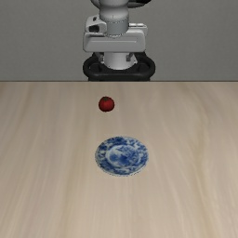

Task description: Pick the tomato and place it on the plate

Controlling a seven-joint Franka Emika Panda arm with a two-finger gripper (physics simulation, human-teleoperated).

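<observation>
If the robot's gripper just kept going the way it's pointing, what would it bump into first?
Probably the bare wooden table right beneath it. The gripper seems to point straight down. The tomato lies farther forward, and the plate beyond that. Depth is hard to judge here, so I'm not certain.

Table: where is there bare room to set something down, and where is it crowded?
Table bare either side of the tomato and plate, and forward of the plate. Crowded only along the centre line, robot base to plate.
</observation>
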